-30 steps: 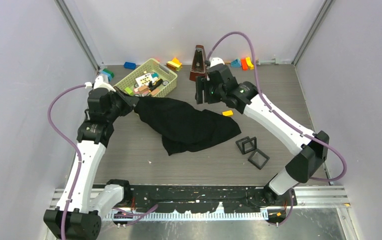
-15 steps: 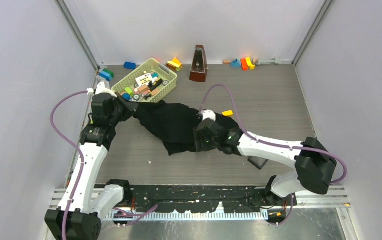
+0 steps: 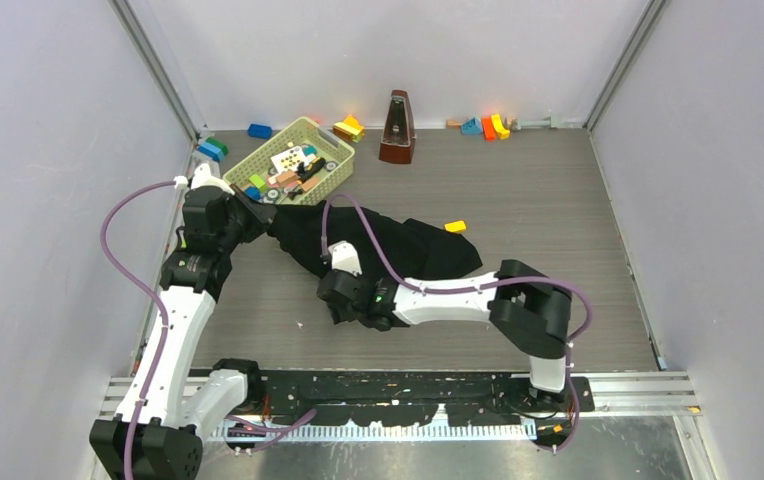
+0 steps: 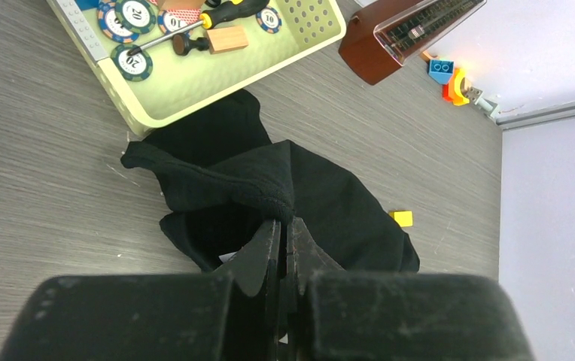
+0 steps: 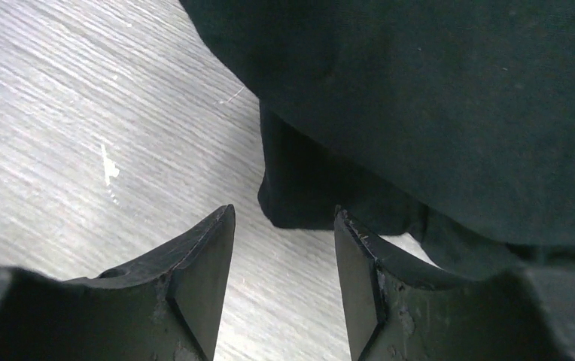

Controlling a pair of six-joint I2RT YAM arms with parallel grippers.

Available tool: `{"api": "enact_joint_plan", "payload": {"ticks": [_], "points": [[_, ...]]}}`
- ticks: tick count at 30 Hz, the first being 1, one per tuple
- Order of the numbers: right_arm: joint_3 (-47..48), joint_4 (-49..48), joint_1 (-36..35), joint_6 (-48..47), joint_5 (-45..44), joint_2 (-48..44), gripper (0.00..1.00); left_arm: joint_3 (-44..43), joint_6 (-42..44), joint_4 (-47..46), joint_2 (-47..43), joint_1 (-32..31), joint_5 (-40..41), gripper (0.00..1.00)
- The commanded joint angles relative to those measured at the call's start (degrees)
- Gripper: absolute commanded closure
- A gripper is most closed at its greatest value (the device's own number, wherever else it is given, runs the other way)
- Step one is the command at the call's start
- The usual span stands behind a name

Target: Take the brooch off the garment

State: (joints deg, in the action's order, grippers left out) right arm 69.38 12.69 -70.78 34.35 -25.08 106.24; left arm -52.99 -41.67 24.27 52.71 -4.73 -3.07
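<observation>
The black garment [image 3: 428,252] is lying crumpled on the table [image 3: 538,220] just beside the green basket [image 3: 342,170], with the left claw [image 4: 283,226] clamping a raised fold at its far end and the right claw [image 5: 284,218] hovering, fingers apart, over its near corner.

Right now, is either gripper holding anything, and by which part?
Left gripper pinches the garment by a bunched fold near the basket; right gripper, open at the near corner, holds nothing.
</observation>
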Motion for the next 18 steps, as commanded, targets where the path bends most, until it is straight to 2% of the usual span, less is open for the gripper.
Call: {"api": "enact_joint_plan", "payload": {"ticks": [1,8,10,12,13,15,18], "points": [[4.6,-1.5,-0.4,-0.1,-3.6,3.5,0.44,-1.2,0.9,-2.1,-1.1,0.2,-0.1,1.0],[15.6,10.2,-0.4,-0.2,-9.7,11.0,0.53,-1.6,1.0,-2.3,-0.7,0.2,-0.4,1.0],[17.6,11.6,-0.4,-1.0,-11.2,12.7,0.63,-1.7,1.3,-2.1,-0.5,0.2,-0.4,1.0],[19.4,13.5,-0.4,-1.8,-12.1,13.9,0.76,-2.1,1.8,-1.7,-0.3,0.2,-0.2,1.0],[20.4,14.8,-0.4,-2.1,-12.3,13.9,0.88,-2.4,2.2,-1.4,-0.3,0.2,0.0,1.0],[21.0,16.7,-0.4,-3.5,-12.8,12.0,0.98,-3.6,2.5,0.0,0.1,0.2,1.3,1.0],[23.1,23.0,-0.4,-4.3,-14.4,5.2,1.0,-5.9,2.6,3.3,0.4,0.2,3.4,1.0]]}}
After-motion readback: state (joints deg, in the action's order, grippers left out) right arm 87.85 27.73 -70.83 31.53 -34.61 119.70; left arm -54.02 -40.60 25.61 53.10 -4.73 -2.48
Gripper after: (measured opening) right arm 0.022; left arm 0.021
